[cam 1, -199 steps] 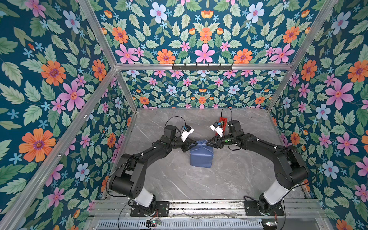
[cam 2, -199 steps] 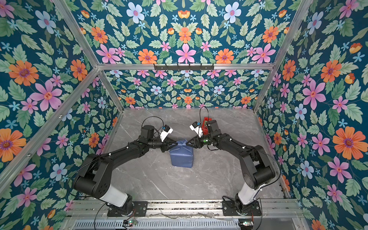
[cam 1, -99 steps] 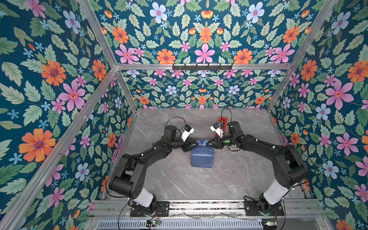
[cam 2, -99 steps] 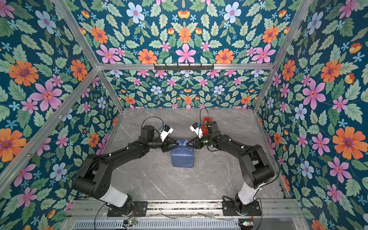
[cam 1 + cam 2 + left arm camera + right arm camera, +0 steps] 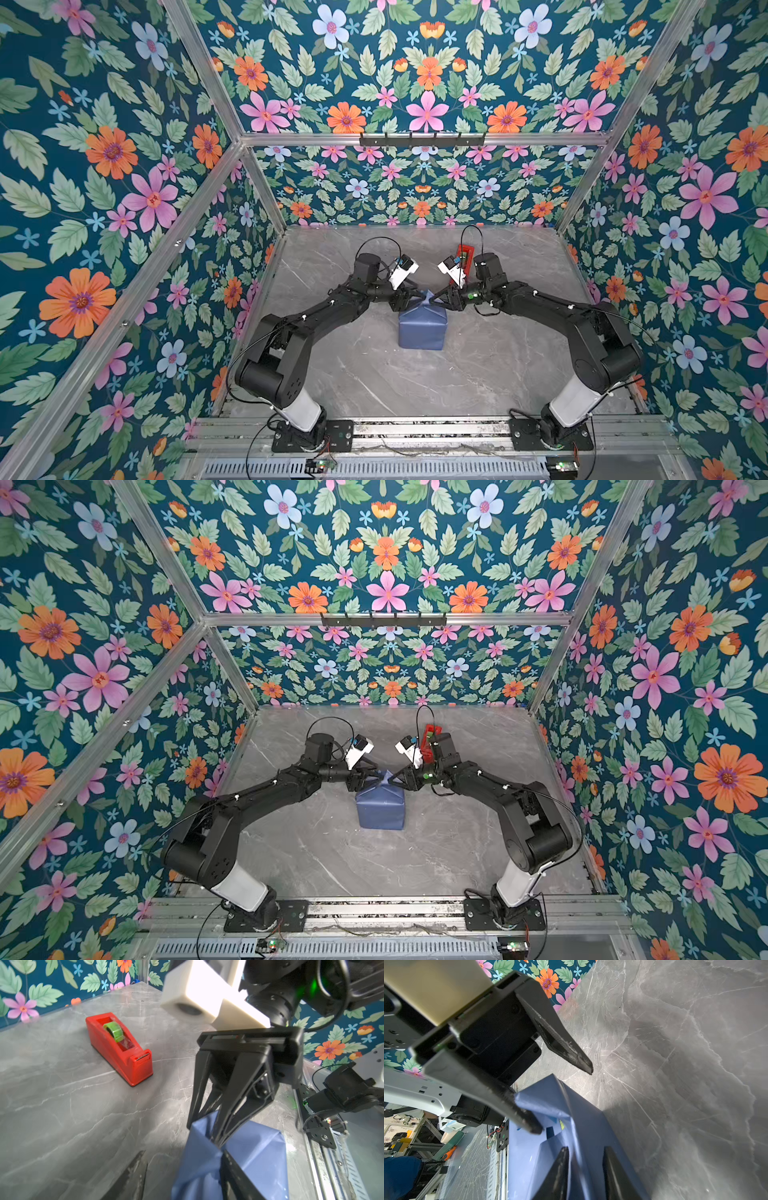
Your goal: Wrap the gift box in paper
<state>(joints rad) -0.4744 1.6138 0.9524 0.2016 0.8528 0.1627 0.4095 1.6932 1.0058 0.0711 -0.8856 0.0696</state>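
**Two arms meet at the far end of the wrapped paper**

The grey marble counter [image 5: 365, 374] carries everything. The left arm [image 5: 332, 307] and the right arm [image 5: 540, 303] each start from the rail [image 5: 415, 428] on the near side of the paper. Each one bends at the elbow and stretches low and almost level. In both top views their wrists come together from the two sides at the far end of the paper.

The paper [image 5: 422, 332] [image 5: 380, 812] lies in the middle of the counter. It is folded round into a block with the slate-blue face outward, and its far end stands up in a pointed fold. The gift box is hidden inside the paper, and only a small part of it shows. The red tape dispenser [image 5: 119, 1047] [image 5: 464, 253] stands on the counter beyond the paper, apart from it and close behind the right wrist.

The left jaws are part open and hold nothing. In the right wrist view one finger [image 5: 560, 1043] hangs in the air beside the pointed fold, and the other finger [image 5: 519, 1109] touches a side flap of the paper with its tip. The right jaws are drawn to a narrow gap with the raised fold between them. In the left wrist view their fingers [image 5: 239, 1095] slant gently down and pinch the paper at the crease.
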